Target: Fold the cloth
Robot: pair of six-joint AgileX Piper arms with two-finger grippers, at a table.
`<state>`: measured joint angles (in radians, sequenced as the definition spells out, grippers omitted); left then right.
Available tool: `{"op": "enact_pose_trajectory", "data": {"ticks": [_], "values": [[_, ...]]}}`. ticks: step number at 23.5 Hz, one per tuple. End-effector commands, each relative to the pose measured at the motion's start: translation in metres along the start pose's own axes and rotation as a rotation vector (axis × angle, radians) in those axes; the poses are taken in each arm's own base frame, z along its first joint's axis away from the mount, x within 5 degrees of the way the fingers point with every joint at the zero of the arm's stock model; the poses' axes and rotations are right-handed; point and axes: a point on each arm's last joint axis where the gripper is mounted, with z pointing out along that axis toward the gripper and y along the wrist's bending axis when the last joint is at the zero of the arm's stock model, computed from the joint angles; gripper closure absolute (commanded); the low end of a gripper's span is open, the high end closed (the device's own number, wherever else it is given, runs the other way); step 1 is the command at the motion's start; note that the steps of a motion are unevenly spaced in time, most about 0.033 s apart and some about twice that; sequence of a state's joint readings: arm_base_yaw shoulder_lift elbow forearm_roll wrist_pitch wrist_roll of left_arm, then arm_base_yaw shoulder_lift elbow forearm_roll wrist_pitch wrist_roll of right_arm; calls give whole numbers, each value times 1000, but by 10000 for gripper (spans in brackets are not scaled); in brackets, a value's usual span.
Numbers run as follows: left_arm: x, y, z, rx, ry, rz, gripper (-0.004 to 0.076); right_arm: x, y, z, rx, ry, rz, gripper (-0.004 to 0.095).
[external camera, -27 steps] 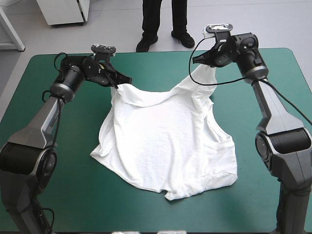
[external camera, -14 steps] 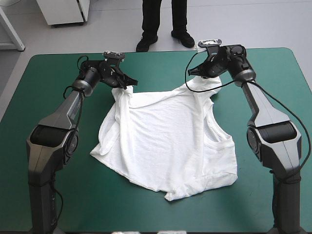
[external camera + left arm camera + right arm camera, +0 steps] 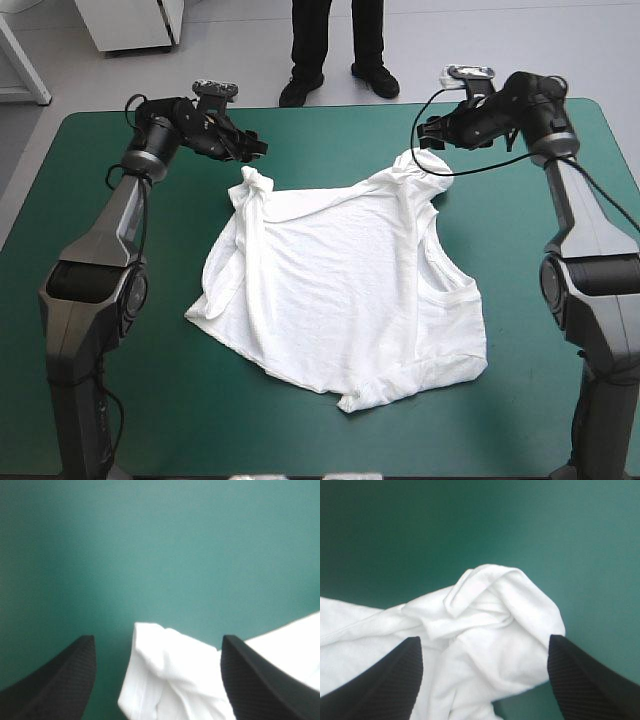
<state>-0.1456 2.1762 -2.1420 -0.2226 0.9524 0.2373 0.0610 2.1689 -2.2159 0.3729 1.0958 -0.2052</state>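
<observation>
The white T-shirt (image 3: 340,290) lies spread on the teal-green cover, wrinkled, with a bunched corner at each far end. My left gripper (image 3: 252,150) hovers open just beyond the far-left bunch (image 3: 252,185), holding nothing. In the left wrist view that bunch (image 3: 170,680) lies below the gripper (image 3: 158,639), between its spread black fingers (image 3: 60,680). My right gripper (image 3: 432,133) is open too, beyond the far-right bunch (image 3: 425,165). In the right wrist view the crumpled corner (image 3: 485,610) rests loose under the gripper (image 3: 485,639).
Bare teal-green cover (image 3: 120,400) surrounds the shirt on all sides, widest at the left and right. The table's far edge (image 3: 330,108) runs close behind both grippers.
Both grippers went from shut on the shirt's far corners to open. The corners dropped onto the table, and both arms are now clear of them.
</observation>
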Motion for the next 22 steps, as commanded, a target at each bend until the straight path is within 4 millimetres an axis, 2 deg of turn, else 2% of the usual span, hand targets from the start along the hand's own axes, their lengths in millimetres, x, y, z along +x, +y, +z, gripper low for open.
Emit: {"op": "enact_pose_trajectory", "data": {"ticks": [1,6,7,11,13,14,16,20,22], "values": [[-30,-15,-107,-5,-187,62,209,-15,11,-91,-49,-130,-11,246],[-28,-35,-212,-17,-309,120,209,-1,31,-145,-44,-145,-28,256],[-24,-43,-247,-22,-364,133,209,14,42,-159,-42,-116,-28,256],[-10,-57,-310,-36,-470,157,209,54,62,-169,45,-4,-66,260],[-1,-63,-337,-43,-518,168,209,79,70,-167,91,67,-81,260],[6,-67,-352,-45,-543,172,209,99,73,-163,135,127,-76,260],[23,-73,-376,-51,-580,179,209,135,70,-151,169,238,-55,260],[46,-76,-378,-41,-551,167,209,180,60,-126,171,351,-20,260],[54,-77,-375,-36,-535,162,209,189,57,-113,164,342,-13,260]]}}
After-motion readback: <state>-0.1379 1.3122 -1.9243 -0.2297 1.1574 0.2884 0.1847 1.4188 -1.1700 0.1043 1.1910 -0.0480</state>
